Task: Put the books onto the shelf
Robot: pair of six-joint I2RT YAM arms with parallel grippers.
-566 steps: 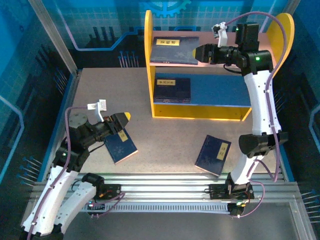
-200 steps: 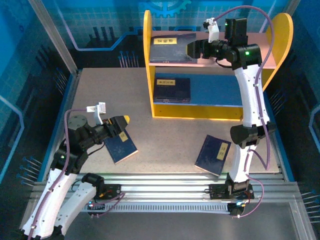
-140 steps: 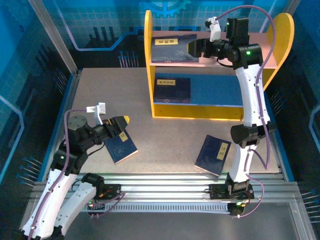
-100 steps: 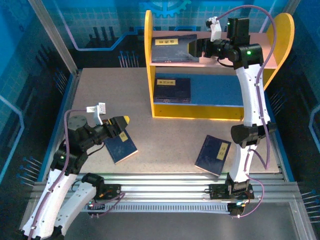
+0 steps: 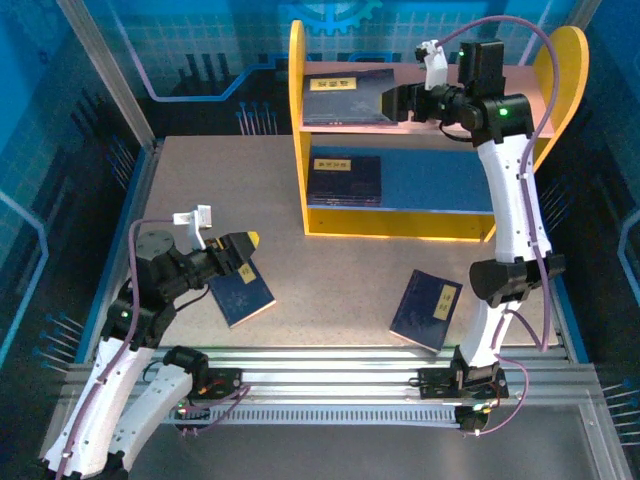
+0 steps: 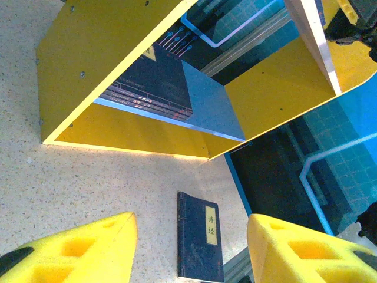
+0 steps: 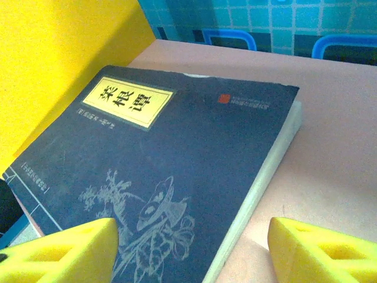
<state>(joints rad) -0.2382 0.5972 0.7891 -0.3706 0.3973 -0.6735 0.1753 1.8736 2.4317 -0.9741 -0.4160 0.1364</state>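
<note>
The shelf (image 5: 400, 222) stands at the back of the table. One dark blue book (image 5: 345, 95) lies flat on its pink top board (image 7: 341, 147), and a stack of books rests on the blue lower board. My right gripper (image 5: 392, 100) hovers at the top book's right end, open; its yellow fingers (image 7: 65, 250) straddle the top book (image 7: 177, 159) without gripping it. My left gripper (image 5: 243, 255) hangs open well above a book (image 5: 242, 292) on the table's left. Another book (image 5: 427, 308) lies on the table at the front right, and it appears as a book (image 6: 200, 244) far ahead of my open left gripper (image 6: 189, 221).
The shelf's yellow side panels (image 5: 296, 120) rise on either side of the boards. Blue enclosure walls and an aluminium rail (image 5: 330, 365) border the table. The right half of the lower board (image 5: 440, 180) is bare.
My right gripper slid left along the top board, nudging the top book, then eased back right a little while its elbow swung right. The left arm has stayed still.
</note>
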